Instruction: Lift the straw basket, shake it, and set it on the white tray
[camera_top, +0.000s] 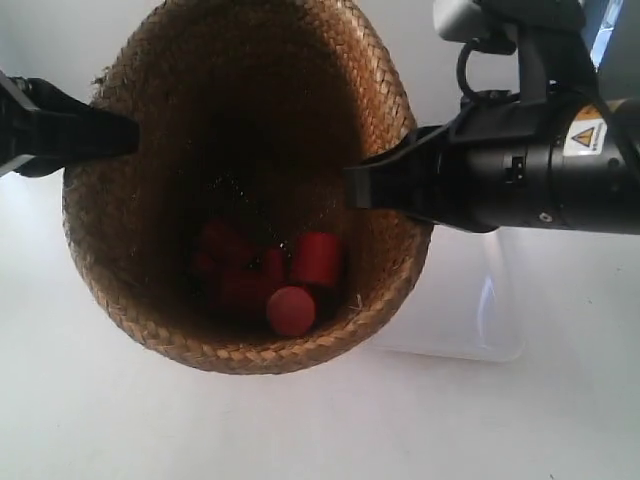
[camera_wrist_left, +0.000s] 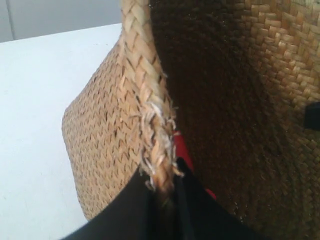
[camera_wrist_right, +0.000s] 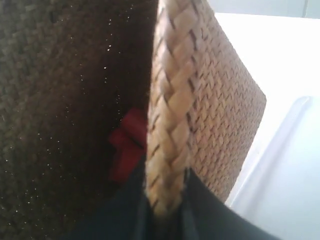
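Observation:
The straw basket (camera_top: 150, 290) hangs lifted and tilted, its dark mouth turned toward the exterior camera. Both grippers hold its braided rim from opposite sides. My left gripper (camera_wrist_left: 165, 187) is shut on the frayed rim braid (camera_wrist_left: 150, 115), one finger outside the wall and one inside. My right gripper (camera_wrist_right: 165, 192) is shut on the rim braid (camera_wrist_right: 170, 100) the same way. Several red cylinders (camera_top: 300, 280) lie in the basket's bottom. The white tray (camera_top: 480, 310) lies on the table behind and below the basket, partly hidden by the arm at the exterior view's right; the white tray's rim (camera_wrist_right: 280, 165) shows beside the basket wall.
The white tabletop (camera_top: 320, 430) spreads below and in front of the basket. The black arm at the exterior view's right (camera_top: 540, 170) reaches over the tray. The other arm (camera_top: 50, 130) enters from the exterior view's left.

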